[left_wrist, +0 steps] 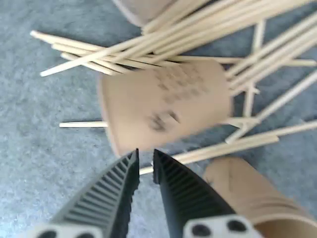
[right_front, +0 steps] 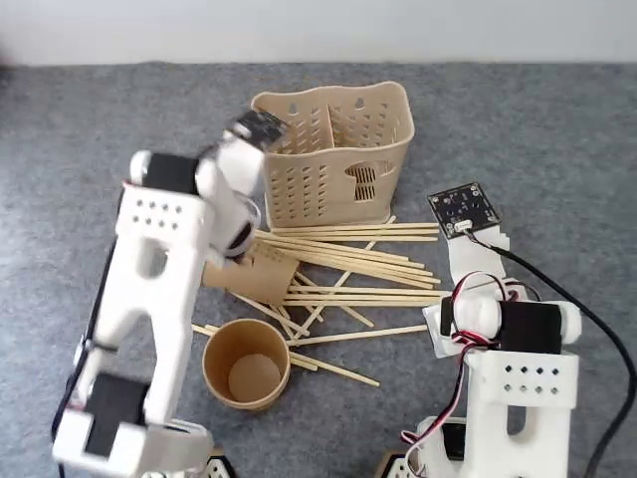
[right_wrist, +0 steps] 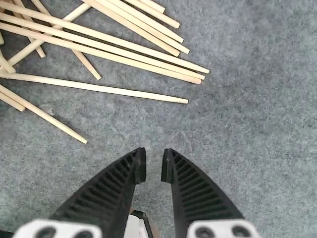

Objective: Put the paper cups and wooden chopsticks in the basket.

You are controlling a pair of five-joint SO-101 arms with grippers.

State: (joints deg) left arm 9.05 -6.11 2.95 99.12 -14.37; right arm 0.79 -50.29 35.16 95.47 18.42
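Note:
A beige slotted basket (right_front: 333, 149) stands at the back of the table. In front of it, wooden chopsticks (right_front: 348, 261) lie scattered in a loose pile. One paper cup (right_front: 257, 277) lies on its side among them, and another paper cup (right_front: 246, 363) stands upright nearer the front. My left gripper (left_wrist: 145, 158) hangs just above the lying cup (left_wrist: 163, 106), its fingers nearly together with nothing between them. My right gripper (right_wrist: 153, 161) is over bare carpet beside the chopstick ends (right_wrist: 124, 54), shut and holding nothing.
The table is covered by grey carpet (right_front: 537, 129). The left arm (right_front: 159, 249) reaches over the left side of the pile. The right arm's base (right_front: 513, 368) and black cable (right_front: 587, 319) sit at the front right. Open carpet lies right of the basket.

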